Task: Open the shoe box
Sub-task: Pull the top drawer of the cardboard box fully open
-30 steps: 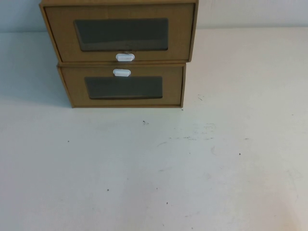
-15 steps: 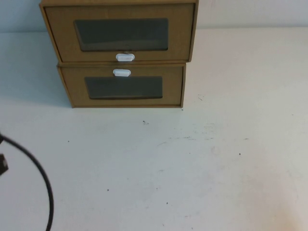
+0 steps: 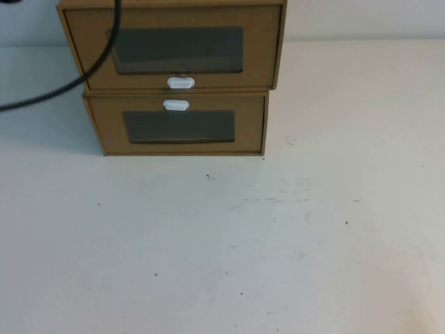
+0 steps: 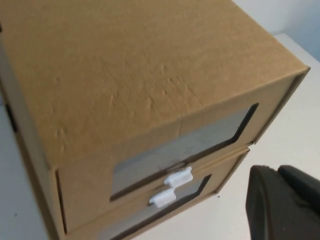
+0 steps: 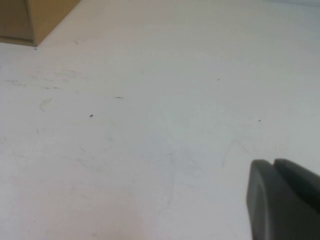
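Presently left gripper (image 4: 276, 172) hangs above the shoe box (image 4: 125, 75), right gripper (image 5: 274, 164) beside it over worktop (image 3: 313, 243), both jaws closed and liable to shove, not catch, the tab (image 3: 181, 83).

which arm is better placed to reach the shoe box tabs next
Likely left. The left gripper hovers above the stacked shoe boxes, near their white tabs; the right gripper hangs over the table, away from them.
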Available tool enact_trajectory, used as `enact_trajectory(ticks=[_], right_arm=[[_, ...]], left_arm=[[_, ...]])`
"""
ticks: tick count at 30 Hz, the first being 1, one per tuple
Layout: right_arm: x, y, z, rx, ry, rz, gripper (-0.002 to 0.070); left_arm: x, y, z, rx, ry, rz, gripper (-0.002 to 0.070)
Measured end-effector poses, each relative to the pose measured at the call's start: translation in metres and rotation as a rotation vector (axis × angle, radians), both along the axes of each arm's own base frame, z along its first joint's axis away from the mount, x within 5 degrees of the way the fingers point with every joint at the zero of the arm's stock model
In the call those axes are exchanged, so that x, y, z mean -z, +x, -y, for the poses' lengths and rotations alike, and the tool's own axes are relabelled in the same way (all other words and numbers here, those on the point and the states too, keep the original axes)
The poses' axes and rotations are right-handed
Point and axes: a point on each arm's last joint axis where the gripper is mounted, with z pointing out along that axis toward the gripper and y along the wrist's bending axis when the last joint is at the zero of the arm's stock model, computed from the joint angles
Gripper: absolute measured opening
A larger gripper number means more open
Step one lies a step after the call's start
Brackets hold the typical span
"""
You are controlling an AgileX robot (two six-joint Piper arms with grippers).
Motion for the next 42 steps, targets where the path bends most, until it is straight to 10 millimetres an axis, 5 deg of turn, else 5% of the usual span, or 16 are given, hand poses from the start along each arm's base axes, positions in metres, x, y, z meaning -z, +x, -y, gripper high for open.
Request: enact_trajectory(ticks=[7, 12, 20, 27, 42], right_arm=[[0.0, 0.0, 0.0, 0.0, 0.0, 0.0, -0.0015], [0.0, 0.0, 0.0, 0.0, 0.0, 0.0, -0.0015], [0.0, 0.0, 0.0, 0.0, 0.0, 0.0, -0.0015], [0.0, 0.0, 0.0, 0.0, 0.0, 0.0, -0.0015], [0.0, 0.0, 0.0, 0.0, 0.0, 0.0, -0.0015]], left_arm=[[-0.015, 0.086, 0.012, 0.149, -0.023, -0.07, -0.0005], [-0.003, 0.137, 0.023, 0.178, -0.07, -0.036, -0.0005], [0.028, 0.16, 0.05, 0.244, -0.033, -0.081, -0.0005], [0.058, 0.179, 0.055, 0.25, -0.028, -0.142, -0.0005], [0.061, 0.181, 0.055, 0.241, -0.019, -0.139, -0.0005]])
